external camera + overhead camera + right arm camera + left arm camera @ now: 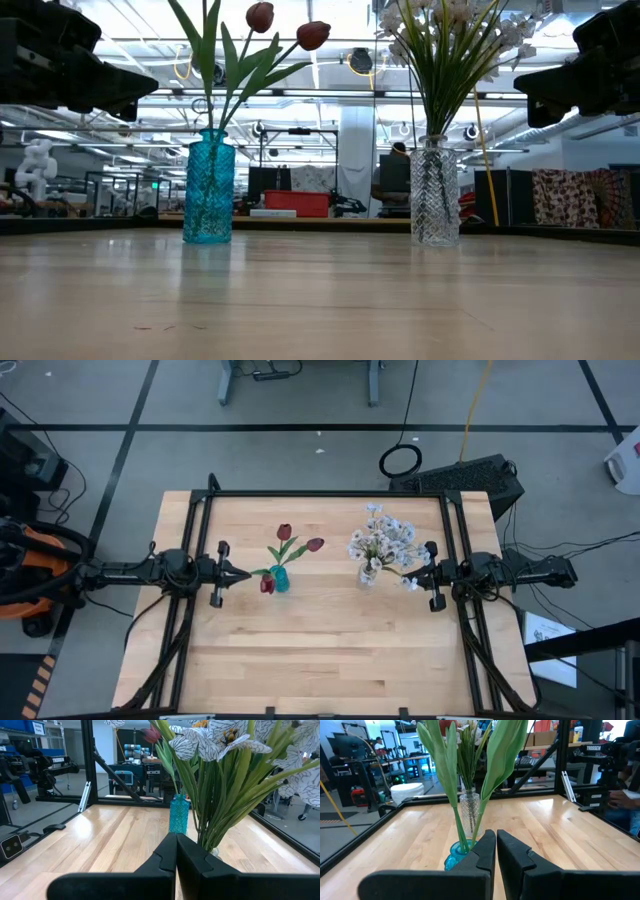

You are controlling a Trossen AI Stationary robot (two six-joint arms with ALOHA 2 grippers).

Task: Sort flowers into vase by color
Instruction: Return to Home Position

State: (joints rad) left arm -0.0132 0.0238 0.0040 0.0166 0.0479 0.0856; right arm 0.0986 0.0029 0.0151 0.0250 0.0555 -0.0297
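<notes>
Left gripper [238,573] first: its fingers are pressed together with nothing between them, and it hangs above the table [330,660] on the left side, tips pointing inward. Just off those tips stands the blue vase [281,578], upright on the wood, close to the gripper but not touching it. In the left wrist view the closed fingertips [487,842] sit right in front of the vase's rim. Out of it rise the red tulips [285,532], green stems and long leaves fanning up, two dark red heads high and a third showing low beside the vase on the gripper's side.

Across to the right gripper [410,575]: closed as well, holding nothing, tips pointing inward from the right side. Just beyond them is the clear vase [368,575], upright, packed with the white flowers [383,540], a full spray of pale blossoms that spreads over toward the gripper. One or two blossoms hang right at its tips.

The two vases stand side by side near mid-table, apart from each other, reds in blue, whites in clear.
</notes>
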